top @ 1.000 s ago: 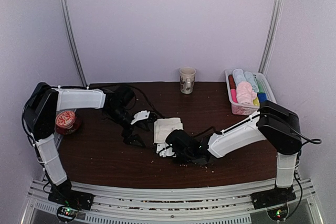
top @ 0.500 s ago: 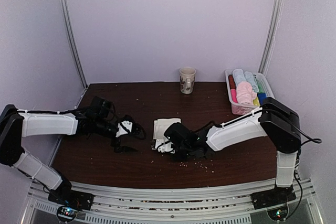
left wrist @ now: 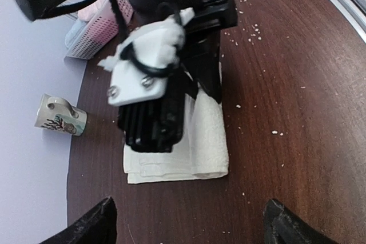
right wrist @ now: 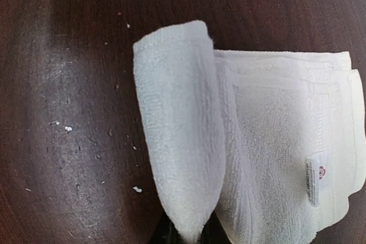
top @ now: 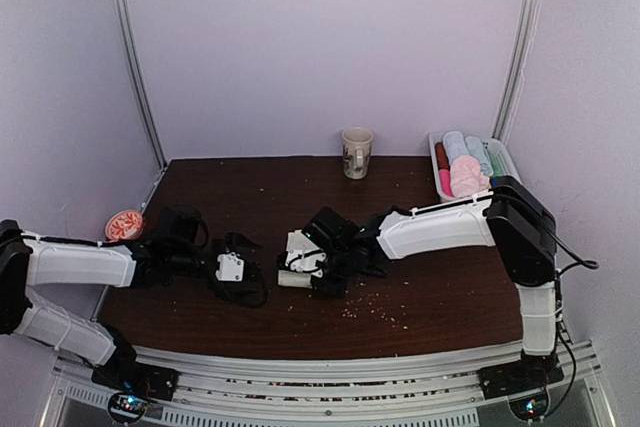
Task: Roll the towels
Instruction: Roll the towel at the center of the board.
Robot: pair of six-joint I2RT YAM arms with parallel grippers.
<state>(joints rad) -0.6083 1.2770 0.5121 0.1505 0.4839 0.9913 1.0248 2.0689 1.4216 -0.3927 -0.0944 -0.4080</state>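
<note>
The top camera looks down from high at 6 o'clock, over the whole table point(top: 450, 297). The left wrist camera sits low, facing 3 o'clock. The right wrist camera is very near. All three share the cream towel point(left wrist: 209, 135).

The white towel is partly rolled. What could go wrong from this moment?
1. The right gripper pinches the cream-white towel only at one end of the started roll, which looks tapered. The roll may come out crooked or loosen.
2. Crumbs lie on the table beside the towel and could get rolled in.
3. The open left gripper faces the right one closely, so they might collide.
</note>
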